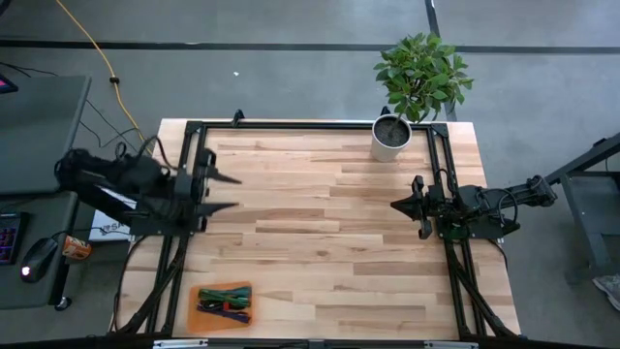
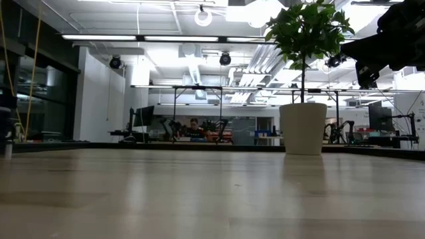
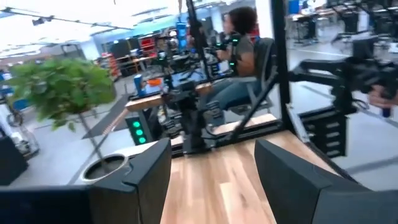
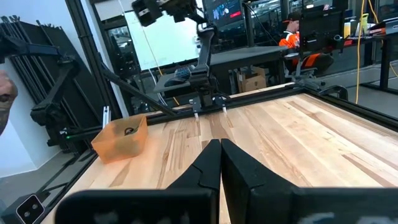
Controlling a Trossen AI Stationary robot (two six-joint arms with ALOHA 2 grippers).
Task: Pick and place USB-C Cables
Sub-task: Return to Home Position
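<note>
Several USB-C cable bundles (image 1: 226, 301), green, red-and-black and purple-blue among them, lie in the orange tray (image 1: 225, 308) near the table's near left corner. The tray also shows in the right wrist view (image 4: 121, 140). My left gripper (image 1: 231, 192) is open and empty above the table's left side, far from the tray; its fingers stand apart in the left wrist view (image 3: 214, 180). My right gripper (image 1: 397, 205) is shut and empty at the table's right side; its fingers meet in the right wrist view (image 4: 220, 165).
A potted plant (image 1: 407, 92) in a white pot stands at the table's far right; it also shows in the low view (image 2: 304, 126). A black frame (image 1: 291, 125) runs along the table's edges. A person sits beyond the table's right side (image 3: 239, 56).
</note>
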